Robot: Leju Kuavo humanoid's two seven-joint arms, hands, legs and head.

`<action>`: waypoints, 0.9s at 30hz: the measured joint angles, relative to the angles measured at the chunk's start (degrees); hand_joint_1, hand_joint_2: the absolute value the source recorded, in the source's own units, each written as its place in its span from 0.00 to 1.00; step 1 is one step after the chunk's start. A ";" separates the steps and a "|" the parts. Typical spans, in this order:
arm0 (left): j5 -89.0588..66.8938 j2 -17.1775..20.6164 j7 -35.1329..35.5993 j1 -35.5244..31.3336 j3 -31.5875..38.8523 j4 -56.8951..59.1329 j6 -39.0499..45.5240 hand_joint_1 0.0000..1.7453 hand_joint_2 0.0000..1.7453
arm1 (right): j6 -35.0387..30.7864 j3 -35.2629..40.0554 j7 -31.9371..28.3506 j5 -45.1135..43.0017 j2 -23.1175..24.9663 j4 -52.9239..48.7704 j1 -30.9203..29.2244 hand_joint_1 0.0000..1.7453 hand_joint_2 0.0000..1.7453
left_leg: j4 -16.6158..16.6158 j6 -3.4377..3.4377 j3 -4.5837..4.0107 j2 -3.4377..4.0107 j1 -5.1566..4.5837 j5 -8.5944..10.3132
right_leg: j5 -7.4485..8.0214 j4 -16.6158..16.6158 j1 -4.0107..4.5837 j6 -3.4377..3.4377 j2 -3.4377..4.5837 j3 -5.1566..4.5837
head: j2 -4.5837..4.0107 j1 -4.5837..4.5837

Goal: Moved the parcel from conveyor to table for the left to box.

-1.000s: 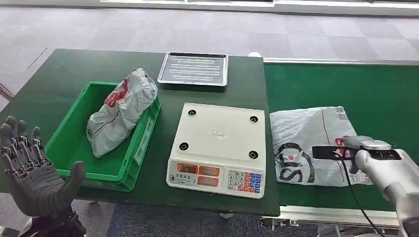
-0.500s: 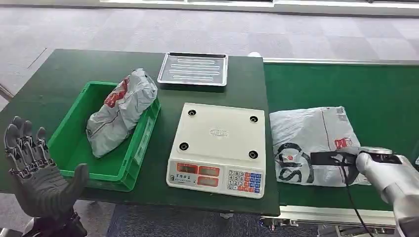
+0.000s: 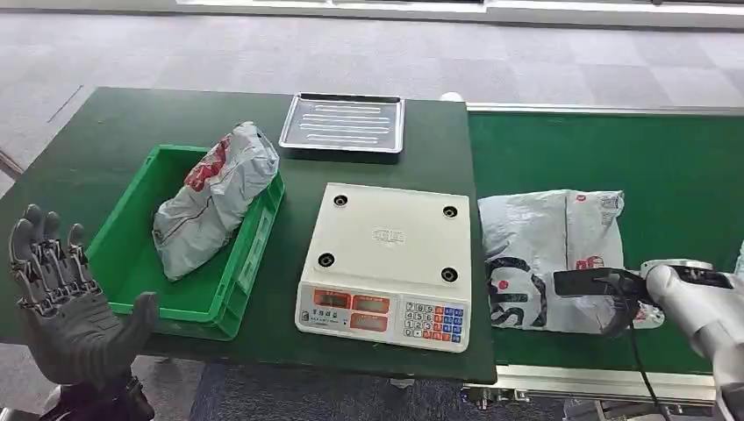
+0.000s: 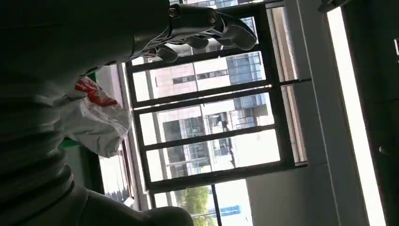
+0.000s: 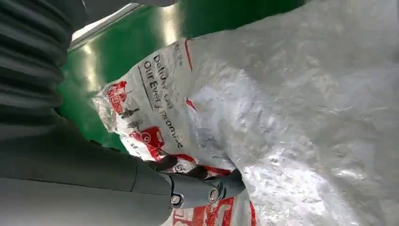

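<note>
The right hand (image 5: pixel 141 183) has its fingers (image 5: pixel 221 186) pressed into the parcel (image 3: pixel 553 254), a crinkled grey plastic mailer with red and black print, lying on the green conveyor (image 3: pixel 667 167) beside the scale (image 3: pixel 390 263). The left hand (image 3: pixel 66 307) is raised, fingers apart, holding nothing.

Three grey parcels: one (image 3: pixel 215 197) in the crate, two (image 3: pixel 553 254) on the conveyor. One green crate (image 3: pixel 132 263). One scale (image 3: pixel 390 263). One metal tray (image 3: pixel 343 122). One desk (image 3: pixel 105 132) and one conveyor (image 3: pixel 614 158). Two robot hands: the left hand (image 3: pixel 66 307) and the right hand (image 5: pixel 188 186).
</note>
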 measured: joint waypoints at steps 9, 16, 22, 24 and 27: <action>0.31 0.68 -1.45 1.16 0.39 -0.85 0.37 0.00 1.00 | -3.00 1.14 -2.81 -4.20 1.36 -2.58 -0.84 1.00 1.00 | -0.01 0.00 -0.01 -0.01 0.01 0.00 | 0.00 0.00 0.01 0.00 -0.01 0.00 | 0.00 0.00; 0.31 0.76 -1.47 1.92 0.59 -2.16 1.03 0.00 1.00 | -4.94 1.71 -2.52 -6.01 2.47 -4.83 -0.82 1.00 1.00 | -0.01 0.00 -0.02 -0.10 0.00 0.01 | 0.00 0.00 0.00 0.00 -0.11 0.01 | 0.00 0.00; 0.11 0.79 -1.93 2.33 0.74 -2.82 1.11 0.00 1.00 | -5.66 2.08 -1.97 -7.17 2.47 -6.71 -0.79 1.00 1.00 | 0.00 0.00 -0.01 -0.08 0.00 0.00 | 0.00 0.00 0.00 0.00 -0.09 0.00 | 0.00 0.00; -0.09 0.79 -2.10 2.51 0.74 -3.19 1.13 0.00 1.00 | -5.83 2.23 -1.32 -7.56 2.45 -7.41 -0.78 1.00 1.00 | 0.00 0.00 -0.01 -0.08 0.00 0.00 | 0.00 0.00 0.00 0.00 -0.09 0.00 | 0.00 0.00; -0.26 0.79 -2.32 2.58 0.74 -3.58 1.31 0.00 1.00 | -6.51 2.36 -0.75 -8.17 2.45 -8.00 -0.71 1.00 1.00 | 0.00 0.00 -0.01 -0.08 0.00 0.00 | 0.00 0.00 0.00 0.00 -0.09 0.00 | 0.00 0.00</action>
